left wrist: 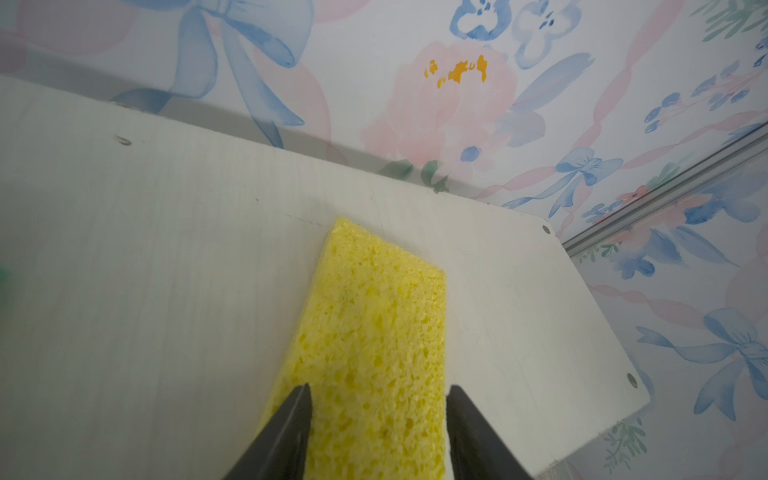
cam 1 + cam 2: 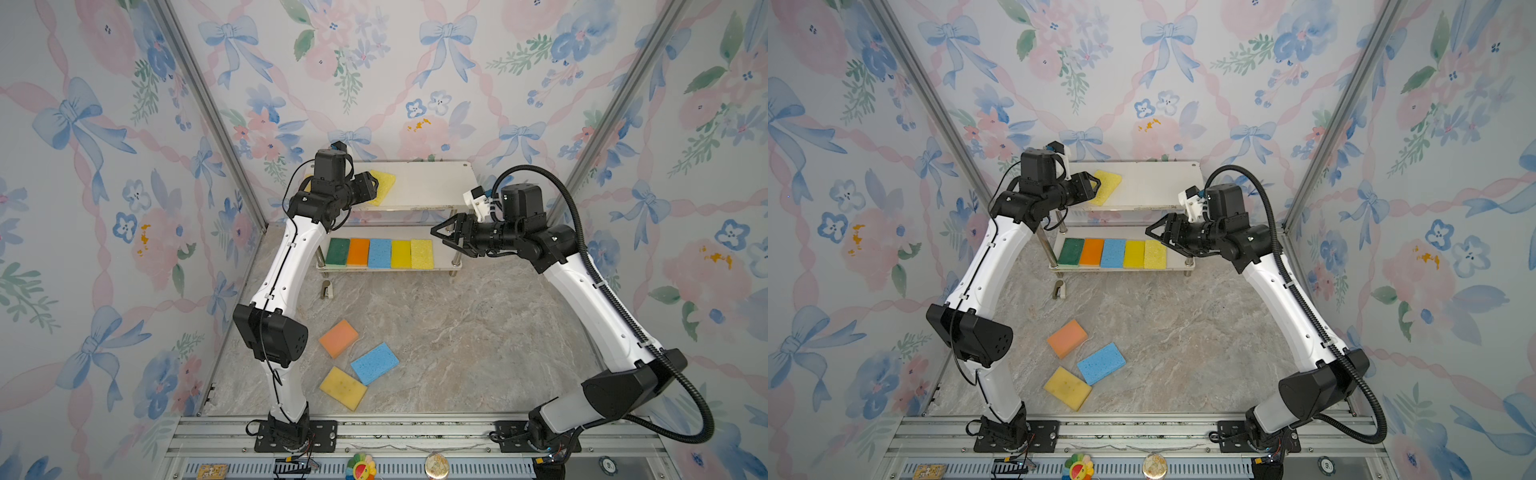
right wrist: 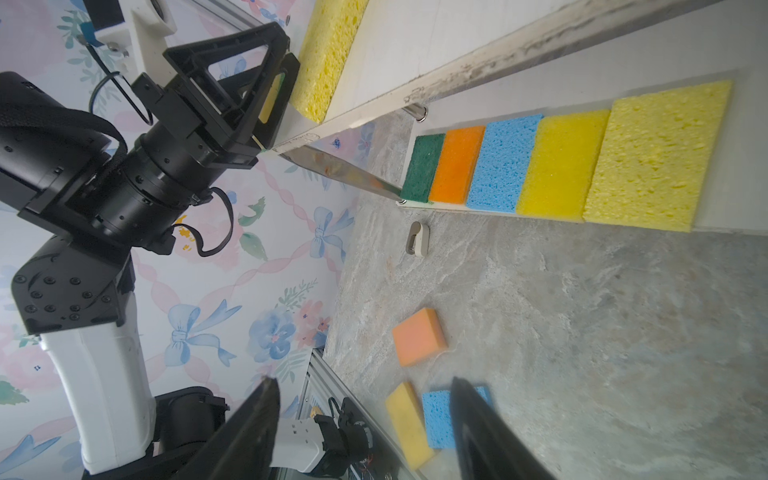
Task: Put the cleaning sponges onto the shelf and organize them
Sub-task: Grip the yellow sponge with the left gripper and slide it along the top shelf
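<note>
Left gripper (image 1: 379, 395) is up at the top board (image 2: 432, 183) of the shelf, one black finger on each side of a pale yellow sponge (image 1: 374, 316). I can't tell whether they're pinching it or only flanking it. The sponge lies flat on the board but skewed to its edges, with its near corner right at the front lip, and that's the danger spot. If the arm backs away with the foam caught on a finger, I reckon it drags the sponge over that lip, down onto the lower tier or the worktop (image 2: 478, 332). Foam also squashes and springs back, so a squeeze could twist it further on release. Left crooked, it eats space the others need. Below, the row of five sponges (image 2: 379, 252) sits neat, edge to edge on the lower board. The right gripper (image 2: 439, 237) hangs spread wide and empty just beside the shelf's right end. A careless swing there could knock a metal leg or the board and shuffle that tidy row. Waiting on the worktop are an orange sponge (image 2: 338, 337), a blue sponge (image 2: 375, 363) and a deeper yellow sponge (image 2: 343, 387). The blue and yellow ones touch at a corner, so picking up one could shove the other.
</note>
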You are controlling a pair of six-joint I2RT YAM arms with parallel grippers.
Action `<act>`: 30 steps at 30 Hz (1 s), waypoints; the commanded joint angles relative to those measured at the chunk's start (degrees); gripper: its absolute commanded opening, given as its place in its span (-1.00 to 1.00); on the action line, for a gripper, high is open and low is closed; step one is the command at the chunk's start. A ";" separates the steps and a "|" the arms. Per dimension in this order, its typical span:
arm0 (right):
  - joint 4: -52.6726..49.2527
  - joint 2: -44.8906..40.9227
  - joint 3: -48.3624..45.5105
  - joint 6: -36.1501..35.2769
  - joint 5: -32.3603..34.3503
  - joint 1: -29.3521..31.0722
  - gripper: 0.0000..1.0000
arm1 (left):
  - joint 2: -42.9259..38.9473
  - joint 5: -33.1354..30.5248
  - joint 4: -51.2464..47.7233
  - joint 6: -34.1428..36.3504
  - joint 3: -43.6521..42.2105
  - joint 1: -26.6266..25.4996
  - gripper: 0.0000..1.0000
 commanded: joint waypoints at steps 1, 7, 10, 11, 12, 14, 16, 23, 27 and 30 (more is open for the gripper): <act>1.35 -2.14 -1.20 0.19 -0.90 -0.70 0.36 | 0.18 -1.50 -1.84 1.14 1.23 -0.07 0.05; 2.42 -3.12 -3.09 0.75 -0.91 -1.04 0.37 | 0.41 -1.51 -3.19 1.48 1.13 -0.01 -0.14; 2.78 -3.24 -3.64 1.04 -0.90 -1.06 0.37 | 0.02 -1.30 -3.12 1.07 2.04 -0.07 0.02; 2.89 -3.29 -3.71 1.11 -0.90 -1.00 0.37 | 0.05 -0.64 -3.18 0.68 2.87 0.05 0.07; 2.99 -3.30 -3.84 1.15 -0.90 -0.94 0.37 | 0.16 0.10 -3.12 0.14 3.71 0.12 0.12; 3.21 -3.30 -4.18 1.35 -0.94 -0.81 0.37 | 0.41 1.57 -3.10 -0.92 5.80 0.39 0.23; 3.42 -3.30 -4.33 1.33 -0.90 -0.62 0.37 | 0.58 2.61 -3.05 -1.98 7.80 0.77 0.25; 3.56 -3.53 -4.50 1.30 -0.98 -0.37 0.38 | -0.06 5.03 -3.15 -4.78 9.10 3.36 0.26; 3.68 -3.91 -4.61 1.25 -0.98 -0.46 0.38 | -1.46 4.06 -3.13 -4.88 4.00 3.40 0.24; 3.61 -4.18 -4.69 1.32 -0.98 -0.46 0.38 | -1.87 2.93 -3.67 -4.34 2.14 3.18 0.23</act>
